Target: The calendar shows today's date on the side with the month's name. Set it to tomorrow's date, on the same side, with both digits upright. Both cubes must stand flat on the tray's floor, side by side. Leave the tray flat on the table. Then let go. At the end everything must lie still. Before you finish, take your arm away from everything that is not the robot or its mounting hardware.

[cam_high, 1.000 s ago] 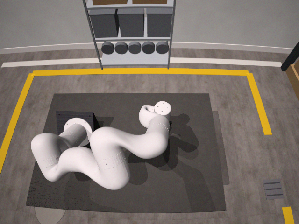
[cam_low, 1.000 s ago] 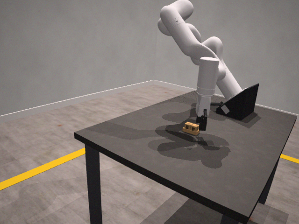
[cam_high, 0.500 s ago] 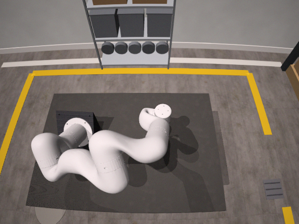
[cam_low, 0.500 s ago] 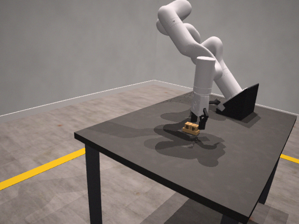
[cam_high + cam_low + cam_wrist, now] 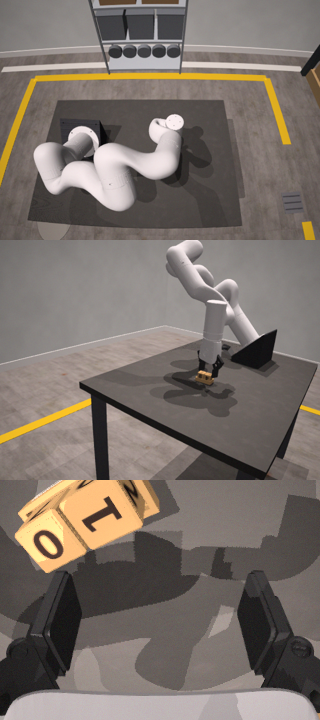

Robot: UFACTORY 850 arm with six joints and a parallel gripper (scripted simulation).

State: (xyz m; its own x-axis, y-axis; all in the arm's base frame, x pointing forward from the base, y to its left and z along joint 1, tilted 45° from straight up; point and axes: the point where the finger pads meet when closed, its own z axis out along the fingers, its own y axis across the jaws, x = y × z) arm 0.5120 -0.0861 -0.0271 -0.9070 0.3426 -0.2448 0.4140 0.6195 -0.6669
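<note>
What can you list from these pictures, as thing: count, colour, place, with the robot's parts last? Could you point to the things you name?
digit cubes: two, light wood, side by side in the tray
tray [image 5: 204,381]: one, light wood, on the table
table [image 5: 124,113] [image 5: 155,395]: one, dark grey, under the arm
shelf unit [image 5: 144,70]: one, grey, by the wall
lidded bins: three, dark grey, middle shelf
round containers: five, dark grey, bottom shelf
floor tape: several strips, yellow, around the table
arm [image 5: 117,191] [image 5: 215,317]: one, white, above the table
end effector [image 5: 208,370] [image 5: 159,591]: one, black fingers, open beside the cubes

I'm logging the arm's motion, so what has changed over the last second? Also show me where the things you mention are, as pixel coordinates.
The gripper [image 5: 208,372] [image 5: 159,591] shifted left in the exterior view and turned, so its two fingers now show spread apart. From above, the wrist end [image 5: 174,121] moved slightly away from the shelf [image 5: 144,64]. Nothing was taken hold of. The calendar [image 5: 204,380] [image 5: 115,530] stayed put.
</note>
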